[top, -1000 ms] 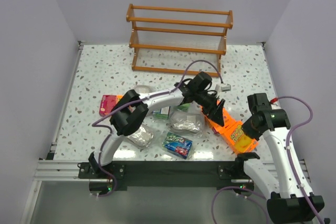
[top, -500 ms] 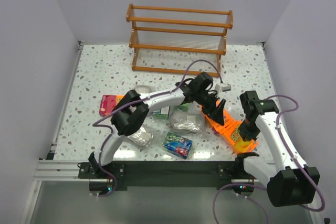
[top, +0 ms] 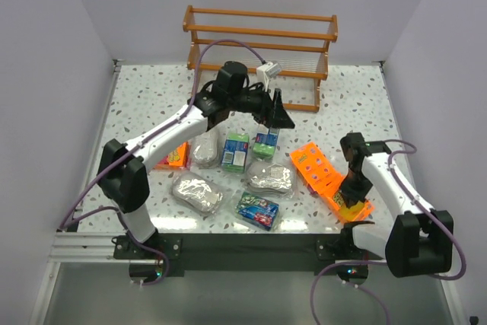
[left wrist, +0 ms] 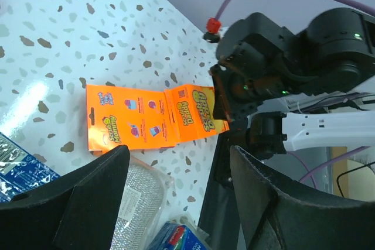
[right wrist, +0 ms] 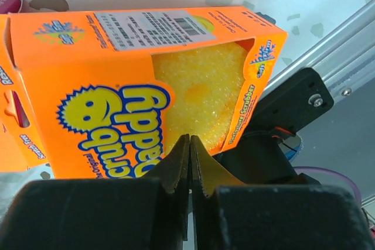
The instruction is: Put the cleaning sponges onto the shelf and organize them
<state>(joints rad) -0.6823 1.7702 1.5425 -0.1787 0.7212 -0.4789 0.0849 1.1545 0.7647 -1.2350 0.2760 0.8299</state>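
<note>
The shelf stands at the back of the table. My left gripper is open and empty, held above two green boxy packs. In the left wrist view its fingers frame a flat orange pack and a silvery pack. My right gripper is shut with nothing between its jaws. Its tips sit just over an orange pack with a yellow sponge, which lies at the near right. Another orange pack lies beside it.
Silvery packs lie at the centre, near left and further left. A blue pack is near the front edge. An orange-and-pink pack lies at the left. The table's metal front rail is right by the right gripper.
My left arm has swung from over the orange packs up and to the left, toward the shelf. My right gripper has moved in and down over the near-right orange pack.
</note>
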